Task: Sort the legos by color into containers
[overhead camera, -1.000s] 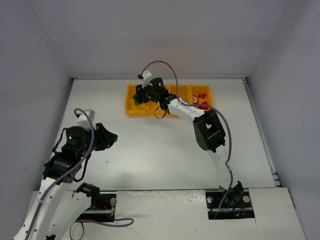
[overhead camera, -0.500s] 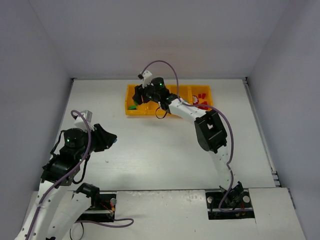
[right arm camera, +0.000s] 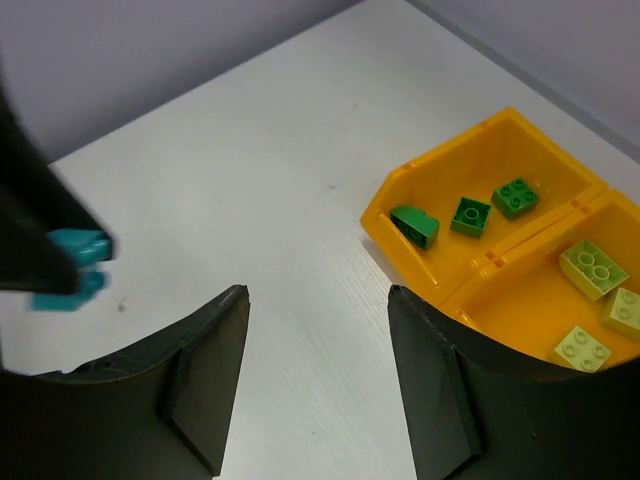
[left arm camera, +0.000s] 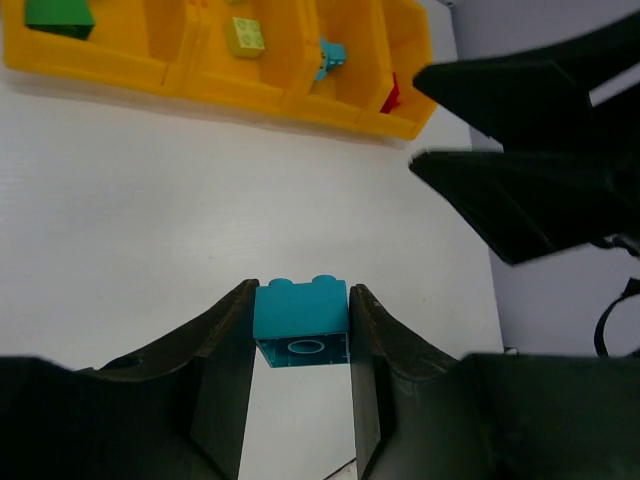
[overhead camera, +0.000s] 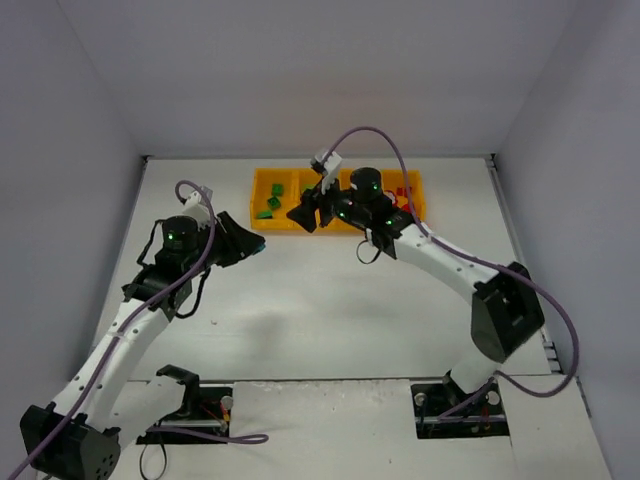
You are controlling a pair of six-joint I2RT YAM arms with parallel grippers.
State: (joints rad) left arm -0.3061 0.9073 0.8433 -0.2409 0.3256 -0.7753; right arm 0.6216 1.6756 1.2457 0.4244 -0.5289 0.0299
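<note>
Looks like a carry-and-drop step, mid-carry.

Starting on the left: got the left gripper clamped tight on a teal brick. Apparently off the table, just beside the tray, at about 6 o'clock from its near-left corner in the top view.

Moving right along the tray:
- dark green pieces in the first compartment
- lime ones in the second
- one teal piece in the third
- red pieces in the last

Cleanly sorted, going by the visible bits.

Then the right gripper: roughly half open, nothing between the fingers. Hanging by the tray's near edge around the second compartment, with its wrist parked over the middle of the tray in the top view, seemingly covering the target bin.

Next move, as a guess: swing the brick toward 12 o'clock in the left wrist view, over the third compartment, then let go. Probably needs the right arm out of the way first, or a route around it. Worth releasing low to avoid a bounce into the lime or red bins.

Can't spot any brand, label or readable writing anywhere.
</note>
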